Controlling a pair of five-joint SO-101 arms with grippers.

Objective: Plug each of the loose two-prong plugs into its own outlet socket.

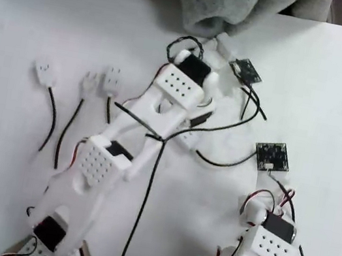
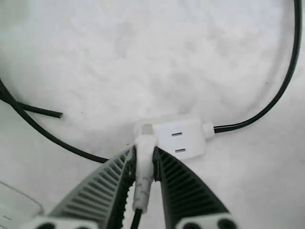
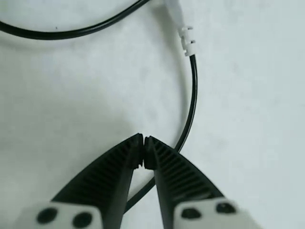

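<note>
In the left wrist view my left gripper is shut on a white two-prong plug. The plug's tip rests against the end of a white outlet socket that lies flat with two slots facing up. The high view shows this arm stretched to the table's middle, over the socket. One loose white plug and two white outlet sockets with black leads lie on the left. My right gripper is shut with nothing in it, just above the table beside a black cable.
Two small circuit boards lie right of centre, with black wires running between them. A grey cloth hangs over the far edge. The right arm sits folded near the front right. A long black cable runs toward the front.
</note>
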